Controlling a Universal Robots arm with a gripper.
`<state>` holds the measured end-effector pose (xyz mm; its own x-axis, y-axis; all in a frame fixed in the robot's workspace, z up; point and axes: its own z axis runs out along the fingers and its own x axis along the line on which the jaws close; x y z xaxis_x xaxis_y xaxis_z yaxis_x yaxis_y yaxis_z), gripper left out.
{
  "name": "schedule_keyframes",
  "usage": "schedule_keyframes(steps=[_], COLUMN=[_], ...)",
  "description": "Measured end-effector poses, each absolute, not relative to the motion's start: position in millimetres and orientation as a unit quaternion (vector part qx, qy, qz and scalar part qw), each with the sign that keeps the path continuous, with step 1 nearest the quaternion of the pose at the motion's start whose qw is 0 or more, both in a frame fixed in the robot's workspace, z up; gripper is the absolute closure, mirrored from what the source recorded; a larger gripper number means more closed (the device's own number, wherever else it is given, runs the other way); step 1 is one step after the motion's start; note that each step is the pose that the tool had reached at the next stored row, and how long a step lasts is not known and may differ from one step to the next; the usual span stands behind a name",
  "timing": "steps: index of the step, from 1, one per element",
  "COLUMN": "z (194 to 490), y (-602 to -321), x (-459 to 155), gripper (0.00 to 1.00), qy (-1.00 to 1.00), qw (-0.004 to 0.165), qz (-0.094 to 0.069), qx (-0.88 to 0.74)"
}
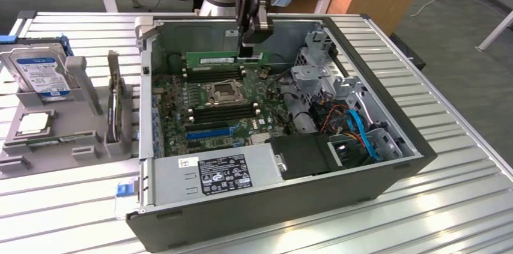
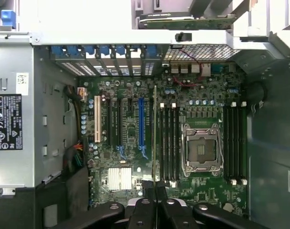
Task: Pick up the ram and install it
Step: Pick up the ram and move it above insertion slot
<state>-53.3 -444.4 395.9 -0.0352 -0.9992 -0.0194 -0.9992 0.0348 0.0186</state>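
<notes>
The ram (image 1: 212, 59) is a long green stick held level above the far part of the open computer case (image 1: 280, 206). My gripper (image 1: 251, 47) is shut on its right end in the exterior view. In the wrist view the ram (image 2: 155, 129) shows edge-on as a thin line running out from my gripper (image 2: 155, 191). It hangs over the motherboard (image 2: 130, 143), beside the black memory slots (image 2: 169, 143) next to the processor socket (image 2: 200, 150). The stick is clear of the slots below it.
At the exterior view's left a grey holder (image 1: 80, 146) carries a hard drive (image 1: 40, 71), a square processor chip (image 1: 32, 123) and an upright card (image 1: 114, 104). Inside the case are the power supply (image 1: 216, 173), drive cages (image 1: 321, 74) and coloured cables (image 1: 361, 134).
</notes>
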Motion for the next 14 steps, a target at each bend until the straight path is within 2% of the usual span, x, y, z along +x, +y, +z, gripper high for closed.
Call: schedule_keyframes(steps=[14], z=[394.8], y=[-410.5], x=[-53.3], gripper=[0.88], qy=[0.719], qw=[0.001], qz=[0.013], qx=[-0.695])
